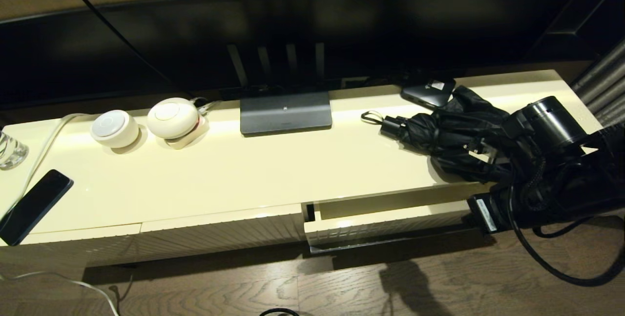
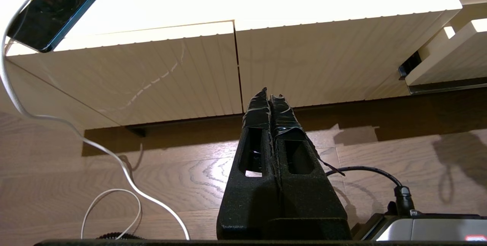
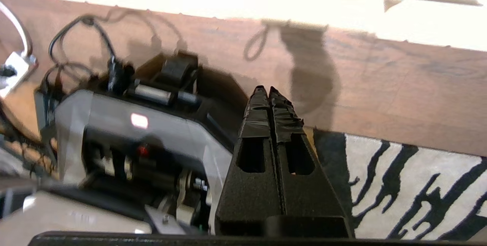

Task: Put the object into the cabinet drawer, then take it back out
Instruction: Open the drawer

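Note:
The black umbrella (image 1: pixel 439 133) lies on the cream cabinet top at the right, its short handle (image 1: pixel 390 125) and wrist loop (image 1: pixel 371 117) pointing left. Below it the cabinet drawer (image 1: pixel 385 225) is pulled out a little, and a strip of its cream inside shows; the drawer (image 2: pixel 449 59) also shows in the left wrist view. My right arm (image 1: pixel 552 159) hangs over the umbrella's right end and hides it. The right gripper (image 3: pixel 269 89) is shut on nothing, over the floor and rug. The left gripper (image 2: pixel 269 92) is shut and empty, low before the cabinet's ribbed panels.
On the cabinet top stand a small black box with a white label (image 1: pixel 428 92), a dark router, two white round devices (image 1: pixel 114 129), a glass (image 1: pixel 10 150) and a phone (image 1: pixel 34 204) with a white cable. A striped rug (image 3: pixel 411 185) lies on the floor.

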Available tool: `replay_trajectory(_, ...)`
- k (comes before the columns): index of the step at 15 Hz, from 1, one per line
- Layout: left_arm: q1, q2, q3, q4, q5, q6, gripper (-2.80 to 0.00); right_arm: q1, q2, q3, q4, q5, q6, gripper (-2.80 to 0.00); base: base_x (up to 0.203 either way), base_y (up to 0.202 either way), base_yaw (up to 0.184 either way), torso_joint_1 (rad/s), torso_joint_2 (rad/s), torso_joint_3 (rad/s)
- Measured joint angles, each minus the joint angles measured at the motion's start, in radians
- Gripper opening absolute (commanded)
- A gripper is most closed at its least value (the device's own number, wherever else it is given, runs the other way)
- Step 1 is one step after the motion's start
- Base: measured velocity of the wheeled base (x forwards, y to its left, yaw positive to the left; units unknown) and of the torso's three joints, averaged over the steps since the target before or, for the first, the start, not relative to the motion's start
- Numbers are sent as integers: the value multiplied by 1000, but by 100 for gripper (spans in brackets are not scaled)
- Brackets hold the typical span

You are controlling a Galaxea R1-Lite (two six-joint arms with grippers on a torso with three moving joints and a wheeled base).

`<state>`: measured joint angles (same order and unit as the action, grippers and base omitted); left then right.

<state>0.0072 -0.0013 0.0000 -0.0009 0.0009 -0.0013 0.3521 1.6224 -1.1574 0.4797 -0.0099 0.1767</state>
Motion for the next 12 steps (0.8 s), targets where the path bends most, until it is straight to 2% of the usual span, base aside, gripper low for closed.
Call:
replay_trajectory(3,0,0,0,0,0,0,-280,0,40,-8,-27,-34,54,-280,0,0,0,0,0,0)
replay_trajectory(12,0,0,0,0,0,0,-280,-7,85,-34,-68,-39,55,-280,0,0,0,0,0,0)
